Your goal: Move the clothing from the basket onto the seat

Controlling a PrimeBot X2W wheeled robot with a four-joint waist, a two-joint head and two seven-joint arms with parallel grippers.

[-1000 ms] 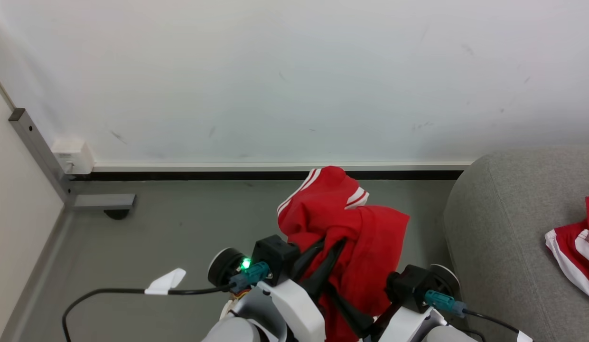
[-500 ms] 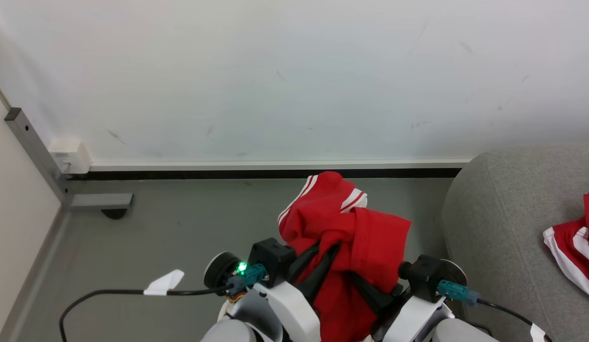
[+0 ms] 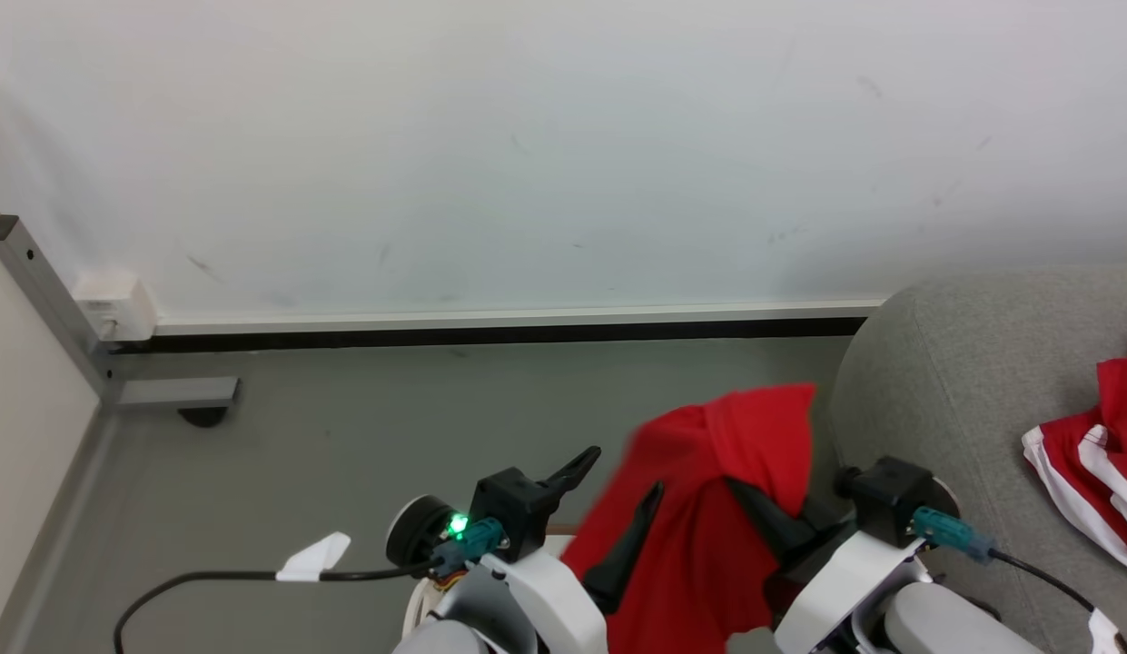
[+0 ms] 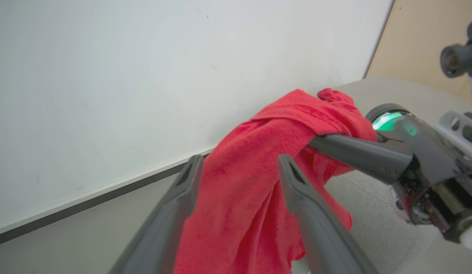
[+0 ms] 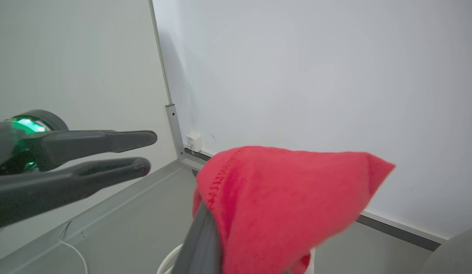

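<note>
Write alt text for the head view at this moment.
The right gripper is shut on a red garment that hangs between both arms above the grey floor, while the left gripper stands open at its left edge. To the right, another red-and-white garment lies on the grey sofa.

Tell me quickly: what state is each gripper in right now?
Left gripper: open, gripping nothing.
Right gripper: closed on the red garment.
</note>
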